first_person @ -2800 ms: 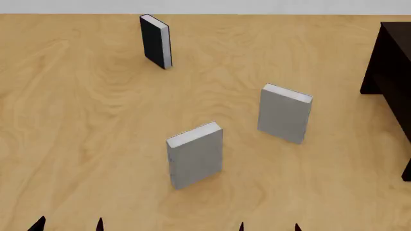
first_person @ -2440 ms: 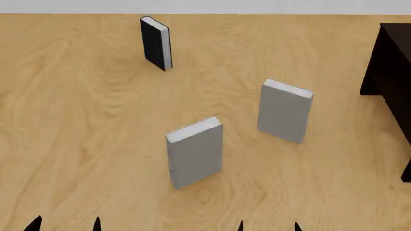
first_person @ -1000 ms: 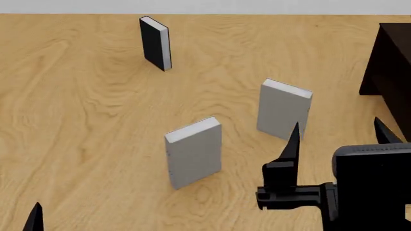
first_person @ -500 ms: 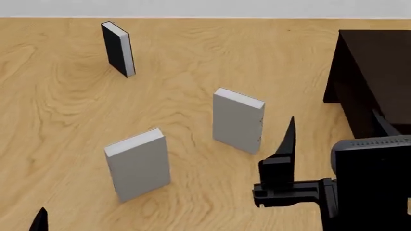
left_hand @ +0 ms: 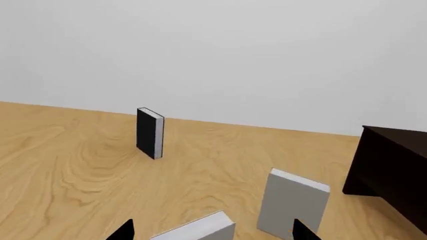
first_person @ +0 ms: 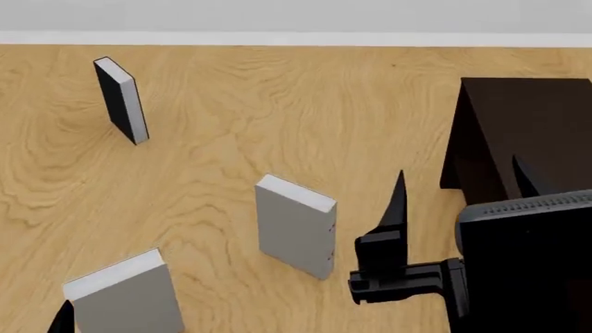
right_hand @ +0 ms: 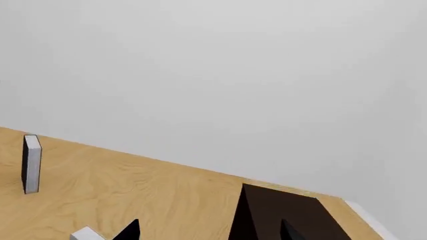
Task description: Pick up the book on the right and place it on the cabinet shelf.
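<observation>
The book [first_person: 296, 225] stands upright on the wooden floor [first_person: 277, 104], a plain light grey hardback with white page edges, its cover turned toward the camera. Just to its right hangs the right gripper [first_person: 458, 191], its two dark fingers spread wide apart and pointing away from the robot; the nearer finger [first_person: 396, 208] is close beside the book but not touching it, and nothing sits between the fingers. Beyond that gripper stands the dark brown cabinet [first_person: 518, 132]. A second grey book [first_person: 125, 298] stands at the lower left, and a black book [first_person: 120, 99] further back. Of the left gripper [left_hand: 210, 231] only two fingertips show in its wrist view, set apart.
</observation>
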Tool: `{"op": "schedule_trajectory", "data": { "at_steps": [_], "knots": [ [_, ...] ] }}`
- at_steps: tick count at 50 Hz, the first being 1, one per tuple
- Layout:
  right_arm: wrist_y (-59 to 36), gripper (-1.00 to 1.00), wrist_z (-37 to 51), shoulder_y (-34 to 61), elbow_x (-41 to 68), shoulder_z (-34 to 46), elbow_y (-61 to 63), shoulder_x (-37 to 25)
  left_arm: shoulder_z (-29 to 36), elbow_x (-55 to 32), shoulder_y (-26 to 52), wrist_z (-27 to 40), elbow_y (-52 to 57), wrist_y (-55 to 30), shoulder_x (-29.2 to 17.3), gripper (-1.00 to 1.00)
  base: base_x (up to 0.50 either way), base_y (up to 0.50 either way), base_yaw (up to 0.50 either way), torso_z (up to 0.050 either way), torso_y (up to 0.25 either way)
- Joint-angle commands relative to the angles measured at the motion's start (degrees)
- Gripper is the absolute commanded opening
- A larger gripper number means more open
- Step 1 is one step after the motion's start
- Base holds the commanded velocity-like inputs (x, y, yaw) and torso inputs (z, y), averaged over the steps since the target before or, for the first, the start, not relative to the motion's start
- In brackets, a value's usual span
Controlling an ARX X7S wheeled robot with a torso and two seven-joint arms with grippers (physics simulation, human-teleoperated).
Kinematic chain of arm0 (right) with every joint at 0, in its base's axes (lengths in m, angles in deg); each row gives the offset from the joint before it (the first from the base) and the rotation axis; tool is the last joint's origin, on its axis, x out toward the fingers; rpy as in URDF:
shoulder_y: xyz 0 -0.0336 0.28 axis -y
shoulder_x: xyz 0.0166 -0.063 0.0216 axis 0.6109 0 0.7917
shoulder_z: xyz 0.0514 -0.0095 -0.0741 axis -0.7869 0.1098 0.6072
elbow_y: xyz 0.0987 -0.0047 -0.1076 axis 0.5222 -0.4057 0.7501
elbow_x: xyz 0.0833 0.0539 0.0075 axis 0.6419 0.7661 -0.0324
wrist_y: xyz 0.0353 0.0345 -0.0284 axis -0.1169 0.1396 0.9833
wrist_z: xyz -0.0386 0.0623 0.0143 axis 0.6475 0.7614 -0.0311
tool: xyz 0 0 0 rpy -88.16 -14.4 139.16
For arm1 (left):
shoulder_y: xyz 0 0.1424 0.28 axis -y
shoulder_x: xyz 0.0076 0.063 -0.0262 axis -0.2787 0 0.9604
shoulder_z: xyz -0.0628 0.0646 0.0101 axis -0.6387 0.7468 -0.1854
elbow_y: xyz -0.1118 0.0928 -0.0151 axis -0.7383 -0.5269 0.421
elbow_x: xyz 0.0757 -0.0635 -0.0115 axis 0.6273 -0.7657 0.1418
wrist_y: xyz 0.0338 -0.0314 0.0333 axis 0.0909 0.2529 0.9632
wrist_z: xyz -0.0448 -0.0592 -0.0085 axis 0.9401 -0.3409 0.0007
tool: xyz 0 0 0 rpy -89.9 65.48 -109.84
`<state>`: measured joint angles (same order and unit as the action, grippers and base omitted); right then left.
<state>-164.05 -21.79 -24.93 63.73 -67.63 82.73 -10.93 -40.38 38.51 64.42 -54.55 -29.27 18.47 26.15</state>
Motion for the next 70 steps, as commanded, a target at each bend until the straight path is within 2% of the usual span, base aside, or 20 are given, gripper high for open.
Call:
{"op": "schedule_trajectory", "data": {
  "at_steps": [1, 18, 44, 58, 70],
  "knots": [
    [0.66, 1.0, 0.1, -0.15, 0.62, 0.55, -0.39, -0.2, 0.62, -0.47, 0.06, 0.94, -0.24, 0.7, -0.92, 1.0, 0.39, 0.0, 0.0, 0.0, 0.0],
    [0.6, 1.0, 0.55, -0.29, 1.37, 0.7, -0.65, 0.11, 1.53, -0.74, -0.21, 2.02, -0.54, 2.2, -1.79, 1.0, 0.39, 0.0, 0.0, 0.0, 0.001],
    [1.01, 1.0, 0.42, -1.54, 3.04, -0.07, 0.02, -0.27, 3.01, -1.26, -0.28, 3.98, -0.37, 3.16, -3.59, 1.0, 0.0, 0.0, 0.0, 0.0, 0.0],
    [-5.4, 1.0, -4.38, 7.79, 7.47, 2.41, -3.07, -3.12, 3.89, -1.71, -0.83, 4.78, -0.45, 4.25, -4.24, 1.0, 0.0, 0.0, 0.0, 0.0, 0.0],
    [-7.07, 1.0, -10.73, 19.06, 11.85, 7.38, -13.27, -3.45, 4.45, -2.43, -1.18, 5.29, -0.42, 5.0, -4.97, 1.0, 0.0, 0.0, 0.0, 0.0, 0.0]
  ]
}}
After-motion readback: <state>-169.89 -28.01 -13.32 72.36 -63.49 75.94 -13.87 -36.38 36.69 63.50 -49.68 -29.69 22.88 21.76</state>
